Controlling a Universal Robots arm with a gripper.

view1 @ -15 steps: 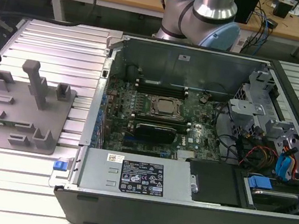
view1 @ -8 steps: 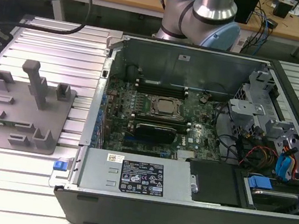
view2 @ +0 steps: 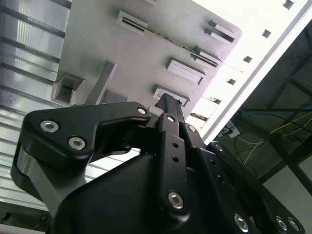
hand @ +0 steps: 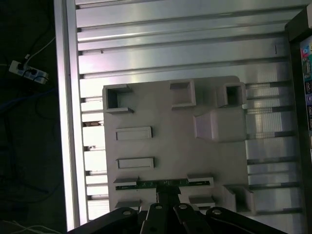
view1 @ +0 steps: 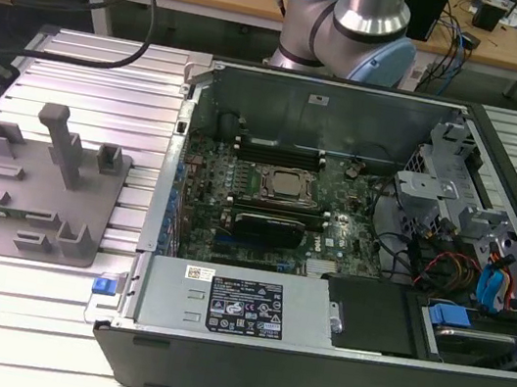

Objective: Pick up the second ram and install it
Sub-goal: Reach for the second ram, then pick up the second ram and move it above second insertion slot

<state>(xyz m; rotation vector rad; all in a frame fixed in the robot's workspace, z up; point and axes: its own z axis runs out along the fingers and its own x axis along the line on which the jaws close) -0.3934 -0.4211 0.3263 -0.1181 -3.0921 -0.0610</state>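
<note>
My fingers above grey tray; fully closed, holding nothing. Below fingers, untouched: second ram, on edge in holder. Likely light, stiff, fragile; pinch flat faces mid-length.

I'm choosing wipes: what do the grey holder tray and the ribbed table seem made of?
Holder tray: matte grey, no glare, probably moulded or printed plastic.
Table: bright sheen along grooved slats, likely bare aluminium.
</note>
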